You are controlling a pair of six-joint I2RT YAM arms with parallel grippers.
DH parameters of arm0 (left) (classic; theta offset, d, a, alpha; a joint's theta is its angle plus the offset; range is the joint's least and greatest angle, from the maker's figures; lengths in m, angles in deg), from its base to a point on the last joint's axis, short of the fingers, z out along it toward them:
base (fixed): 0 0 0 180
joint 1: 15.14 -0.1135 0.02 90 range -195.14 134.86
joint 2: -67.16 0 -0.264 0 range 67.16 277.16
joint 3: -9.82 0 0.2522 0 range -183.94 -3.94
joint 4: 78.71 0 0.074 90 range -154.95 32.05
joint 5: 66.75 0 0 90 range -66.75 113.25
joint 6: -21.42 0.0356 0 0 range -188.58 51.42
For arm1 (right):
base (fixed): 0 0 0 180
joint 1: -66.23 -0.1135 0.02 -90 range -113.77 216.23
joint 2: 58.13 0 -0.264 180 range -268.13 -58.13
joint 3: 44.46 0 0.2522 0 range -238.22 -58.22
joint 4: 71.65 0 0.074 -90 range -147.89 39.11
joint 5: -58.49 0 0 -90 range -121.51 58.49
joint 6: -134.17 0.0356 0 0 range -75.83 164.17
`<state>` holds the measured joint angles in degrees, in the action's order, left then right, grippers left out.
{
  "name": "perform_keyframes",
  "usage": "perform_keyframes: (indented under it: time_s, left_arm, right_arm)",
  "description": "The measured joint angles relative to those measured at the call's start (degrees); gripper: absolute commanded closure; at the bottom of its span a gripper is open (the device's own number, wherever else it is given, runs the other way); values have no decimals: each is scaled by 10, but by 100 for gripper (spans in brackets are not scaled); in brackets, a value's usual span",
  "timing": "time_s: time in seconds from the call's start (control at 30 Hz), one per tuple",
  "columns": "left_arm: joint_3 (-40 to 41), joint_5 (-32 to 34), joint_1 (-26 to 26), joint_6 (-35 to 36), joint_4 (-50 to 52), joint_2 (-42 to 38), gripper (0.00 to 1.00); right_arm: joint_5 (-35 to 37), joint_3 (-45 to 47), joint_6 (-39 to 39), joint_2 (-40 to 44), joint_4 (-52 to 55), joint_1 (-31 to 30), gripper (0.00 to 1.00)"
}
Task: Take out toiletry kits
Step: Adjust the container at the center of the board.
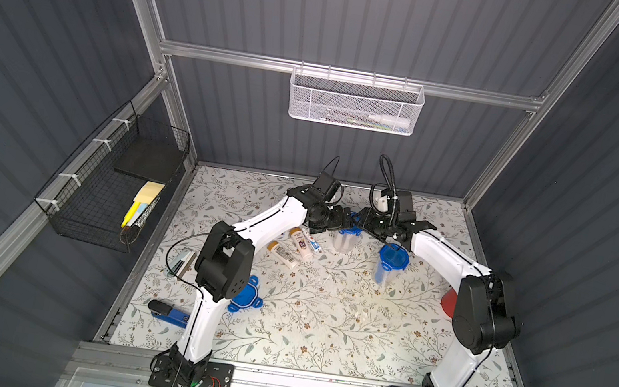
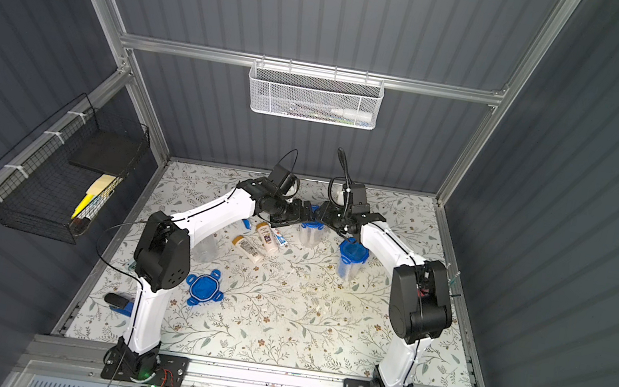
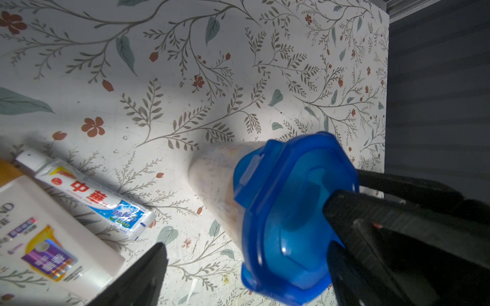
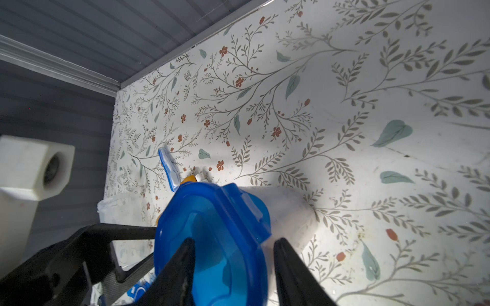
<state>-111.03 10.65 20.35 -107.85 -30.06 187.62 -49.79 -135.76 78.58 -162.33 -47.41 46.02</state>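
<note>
Bottles [image 1: 286, 257] and toothpaste tube [image 1: 314, 243] lie left of one jar [image 1: 346, 243], a second jar [image 1: 390, 267] on its right.

The worktop [image 3: 185, 79] is a smooth, matt printed sheet. The jar [image 3: 212, 180] is cloudy plastic under a glossy blue plastic lid [image 3: 291, 212]. The toothpaste tube [image 3: 98, 201] is shiny, and the bottle [image 3: 53, 238] is smooth white plastic with a foil-bright label.
</note>
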Motion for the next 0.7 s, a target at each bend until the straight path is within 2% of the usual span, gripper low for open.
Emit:
perform_keyframes:
  time_s: [0.3,0.47,0.7]
  left_arm:
    - [-6,0,3,0,7,-2,21]
    - [-6,18,2,0,10,-9,22]
    - [-6,26,1,0,-6,-10,22]
  right_arm:
    - [-7,19,0,18,2,-2,55]
    - [-10,29,-3,33,12,-11,59]
    - [-26,42,-7,48,30,-32,58]
